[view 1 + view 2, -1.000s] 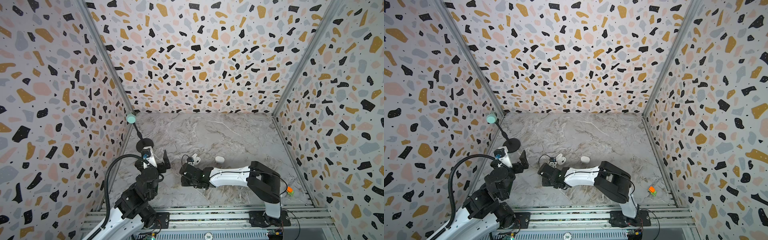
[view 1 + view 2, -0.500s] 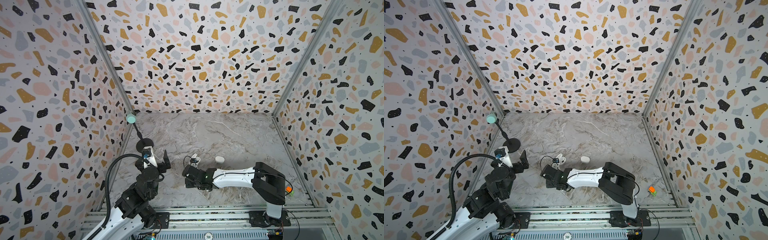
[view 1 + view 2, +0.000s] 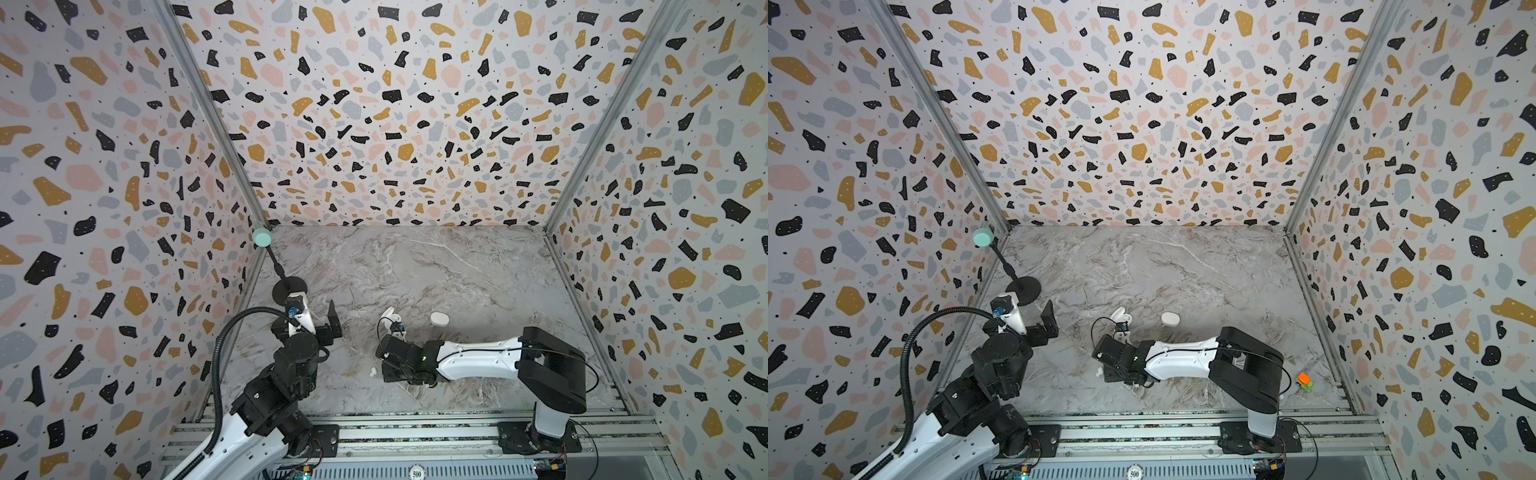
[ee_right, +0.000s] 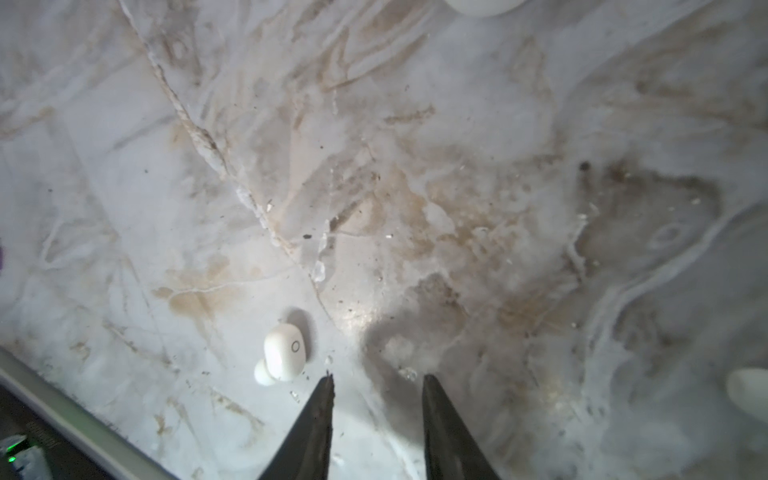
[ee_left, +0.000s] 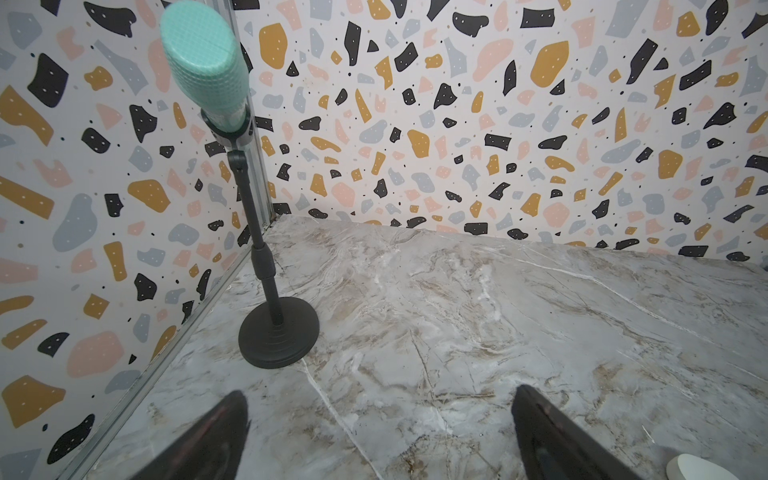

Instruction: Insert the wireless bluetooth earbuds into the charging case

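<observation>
My right arm (image 3: 478, 357) lies low, reaching toward nine o'clock. The right claw (image 4: 377, 376) is slightly apart and empty, an earbud (image 4: 284, 353) just beside it. My left claw (image 5: 380, 392) gapes wide.

White earbud (image 4: 283, 352), grey-veined marble table (image 3: 415, 270) — terrazzo-speckled walls (image 3: 395, 124)

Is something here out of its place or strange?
Yes. A tiny white bean-shaped plastic earbud lies loose on the grey marble table, beside the right pincer, not between its tips. A small orange-and-green object sits alone at the table's right edge.
</observation>
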